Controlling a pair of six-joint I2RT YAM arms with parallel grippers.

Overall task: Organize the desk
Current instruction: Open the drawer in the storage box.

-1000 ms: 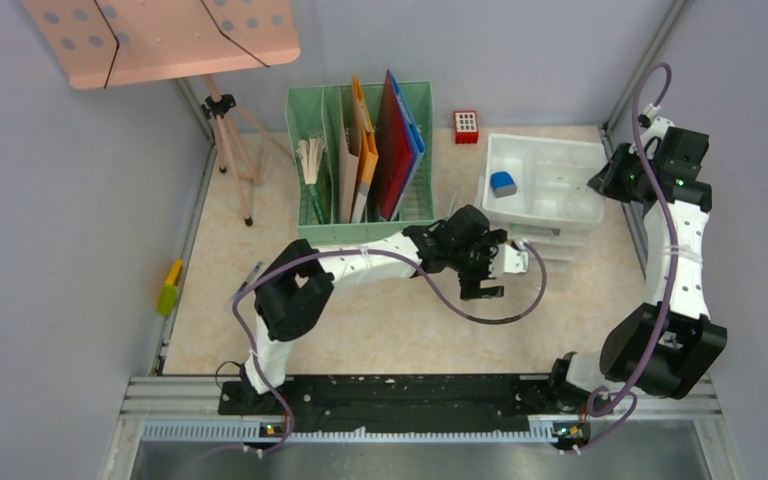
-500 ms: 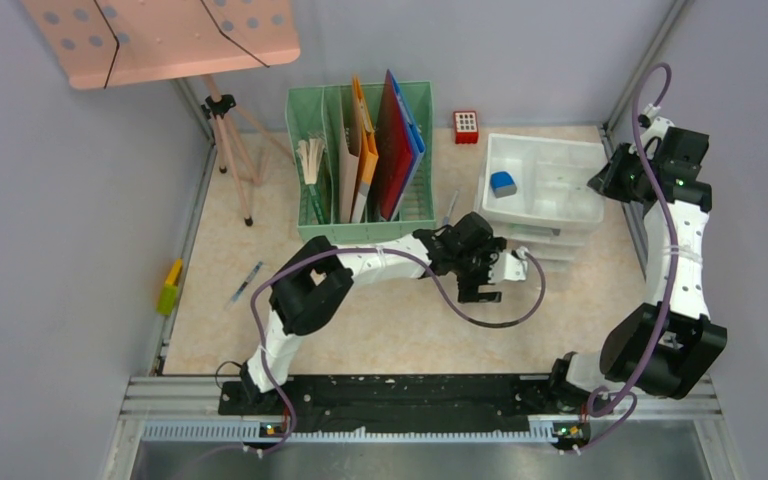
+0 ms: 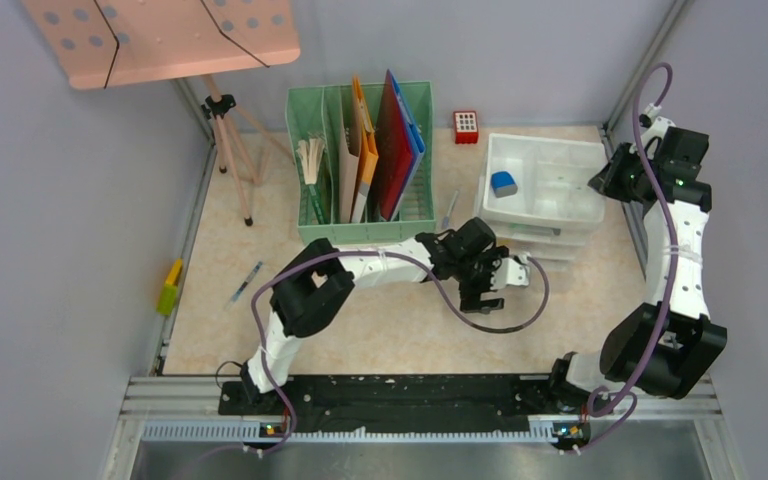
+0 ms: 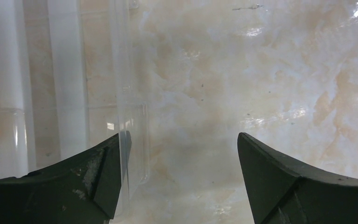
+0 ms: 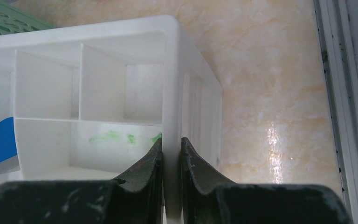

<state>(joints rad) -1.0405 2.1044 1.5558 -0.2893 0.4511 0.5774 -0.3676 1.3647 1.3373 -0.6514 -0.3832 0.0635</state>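
Since 1 sec ago: L arm elbow tucked in, left gripper [image 4: 182, 139] edged nearer. Jaws wide, holding nothing, 1 finger just beside front edge of clear drawer [image 4: 133, 116]. Prob lining up on drawer, no grasp yet. Right gripper [image 5: 171, 142] unchanged, pinched on right wall of white tray [image 3: 545, 142], likely steadying it. In tray: 1 blue eraser [image 3: 503, 183]. In green file rack [image 3: 298, 150]: folders, sticks. Beneath all, beige desk [image 3: 360, 330], w/ pen [image 3: 245, 283] loose at left.
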